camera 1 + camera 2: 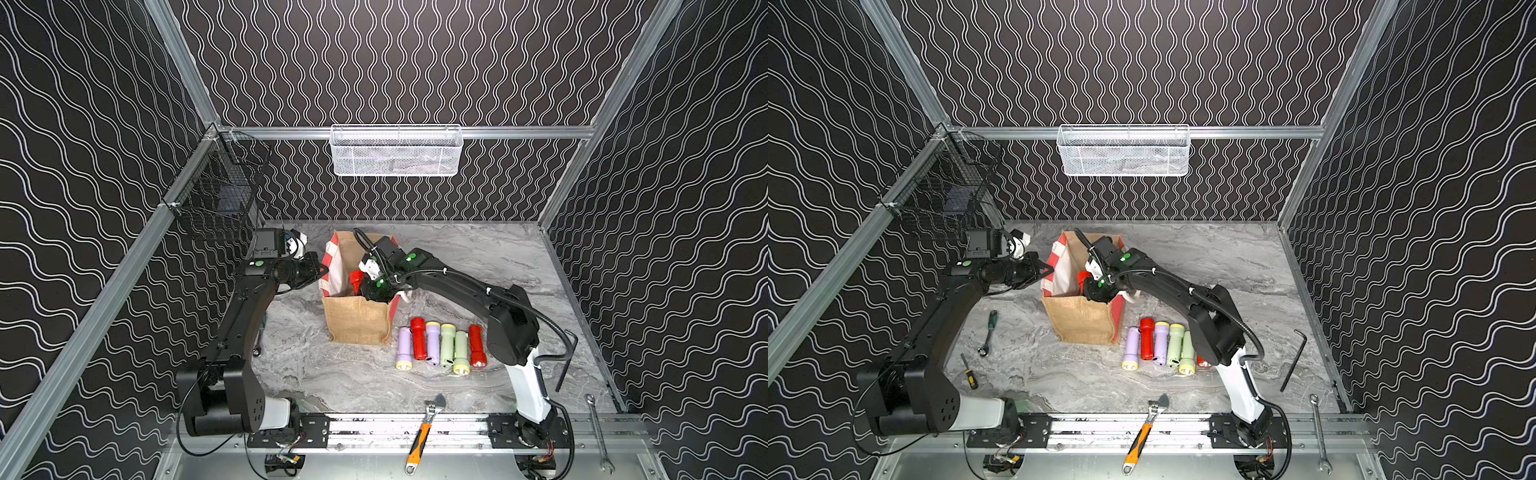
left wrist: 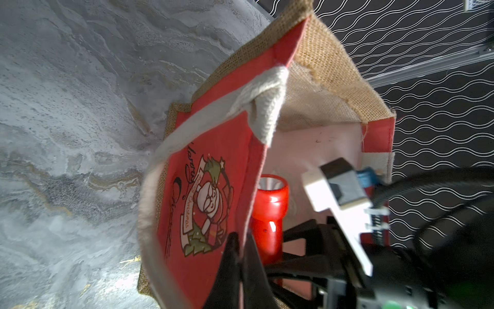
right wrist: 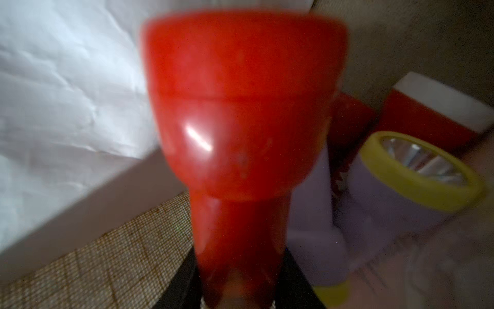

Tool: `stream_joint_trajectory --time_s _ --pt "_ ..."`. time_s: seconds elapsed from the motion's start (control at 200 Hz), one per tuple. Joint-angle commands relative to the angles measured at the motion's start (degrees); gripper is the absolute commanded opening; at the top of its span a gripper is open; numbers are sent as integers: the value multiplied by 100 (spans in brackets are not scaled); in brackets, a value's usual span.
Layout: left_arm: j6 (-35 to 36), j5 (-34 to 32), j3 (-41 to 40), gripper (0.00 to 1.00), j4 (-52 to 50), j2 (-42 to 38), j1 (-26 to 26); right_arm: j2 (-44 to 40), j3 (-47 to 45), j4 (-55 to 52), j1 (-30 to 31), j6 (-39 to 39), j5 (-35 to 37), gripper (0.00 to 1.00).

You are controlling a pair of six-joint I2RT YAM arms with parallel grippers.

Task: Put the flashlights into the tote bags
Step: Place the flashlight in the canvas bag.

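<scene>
Flashlights [image 1: 440, 347]: you have six lying side by side on the table [image 1: 332, 382], just beside the bag [image 1: 357, 320]. Your right gripper [image 2: 272, 251] is pinching a red flashlight [image 1: 356, 279] by its body, head pointing away from the jaws, inside the bag's mouth. Your left gripper [image 2: 242, 254] has its jaws pressed together on the bag's printed side wall at the rim. Deeper in the bag, your right wrist view shows a lilac flashlight [image 3: 395, 192] with a yellow head, and something red behind it, too blurred to name.
</scene>
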Motion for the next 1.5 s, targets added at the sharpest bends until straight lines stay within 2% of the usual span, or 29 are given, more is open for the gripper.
stream_joint_trajectory --time_s 0.0,0.365,0.52,0.681,0.921,1.291,1.396,1.491 --pt "86 -7 -1 0 307 -4 11 324 227 -555 -28 -75 -370 29" --pt "137 -76 -13 0 263 -11 9 474 176 -502 -81 -25 -342 33" --pt "147 -105 -1 0 242 -10 13 511 171 -536 -106 -74 -448 39" --pt "159 -106 -20 0 246 -24 9 517 362 -731 -155 -222 -463 52" --pt "155 -122 -27 0 236 -51 9 299 489 -688 -322 -206 -536 60" --pt "161 -122 -44 0 241 -101 12 -319 1252 -711 -509 -539 -774 68" --pt "136 -127 -54 0 266 -116 10 -793 1220 -723 -588 -699 -482 68" --pt "139 -124 -41 0 263 -100 10 -1452 778 -629 -676 -730 53 68"
